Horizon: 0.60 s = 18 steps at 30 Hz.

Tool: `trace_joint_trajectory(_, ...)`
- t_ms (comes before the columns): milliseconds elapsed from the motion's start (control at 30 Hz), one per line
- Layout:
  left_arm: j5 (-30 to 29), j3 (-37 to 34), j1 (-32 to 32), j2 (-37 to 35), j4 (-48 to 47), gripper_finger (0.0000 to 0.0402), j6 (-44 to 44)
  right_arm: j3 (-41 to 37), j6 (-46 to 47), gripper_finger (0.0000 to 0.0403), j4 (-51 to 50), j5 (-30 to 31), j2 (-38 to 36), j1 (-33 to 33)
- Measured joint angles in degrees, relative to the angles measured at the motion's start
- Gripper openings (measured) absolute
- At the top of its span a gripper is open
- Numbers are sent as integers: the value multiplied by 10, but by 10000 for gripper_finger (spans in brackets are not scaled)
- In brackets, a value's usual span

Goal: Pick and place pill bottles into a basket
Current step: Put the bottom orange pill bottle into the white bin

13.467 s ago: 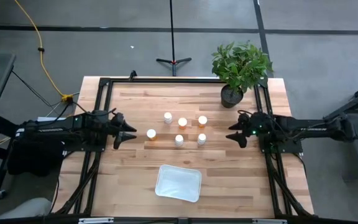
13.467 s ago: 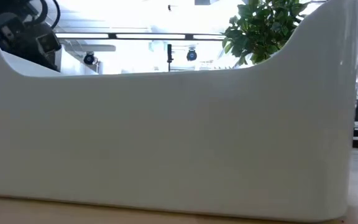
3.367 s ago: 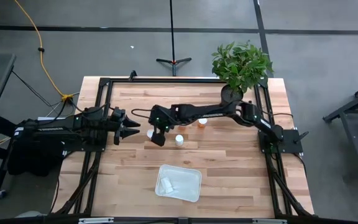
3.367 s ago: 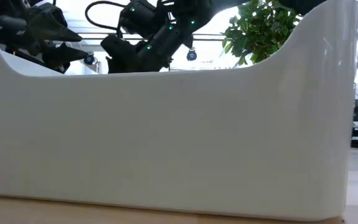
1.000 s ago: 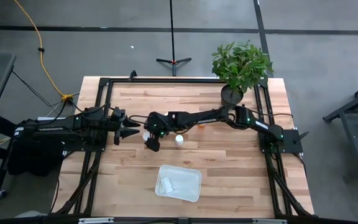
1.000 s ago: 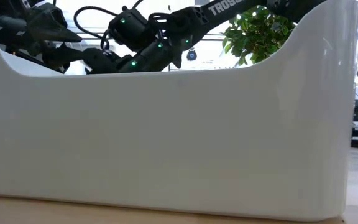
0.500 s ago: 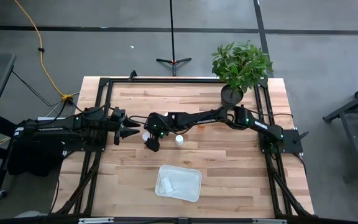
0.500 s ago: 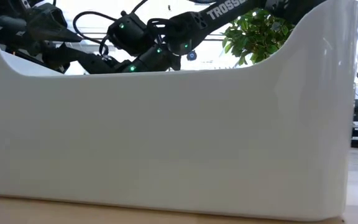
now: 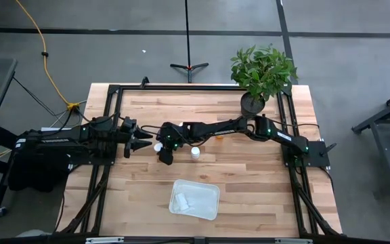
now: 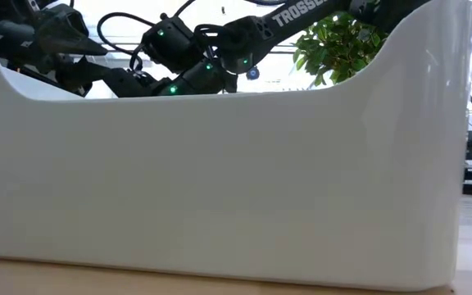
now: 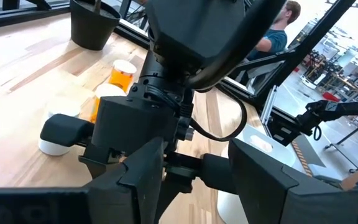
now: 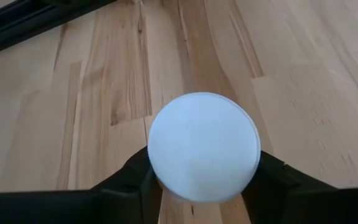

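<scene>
Right gripper [image 9: 162, 153] clamped on bottle [image 12: 204, 147], table centre-left, axis upright. Basket [image 9: 212, 203] lies at 5 o'clock from it. Left gripper [image 9: 141, 142] parked open, 10 o'clock.

You are looking at two matte black jointed arms on black frame rails. The right arm [image 10: 301, 16] carries white block lettering reading "TROSS", small green indicator lights and a looping black cable. The left gripper [image 9: 143, 142] has pointed, wedge-shaped black fingers.
</scene>
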Motion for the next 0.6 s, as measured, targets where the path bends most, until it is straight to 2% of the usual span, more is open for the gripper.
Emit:
trace_joint_trajectory(367, 0, 0, 0, 0, 0, 216, 0, 26, -18, 163, -22, -7, 0, 0)
trace_joint_trajectory(600, 2, 0, 0, 0, 0, 216, 0, 97, -65, 159, -146, 8, 0, -4)
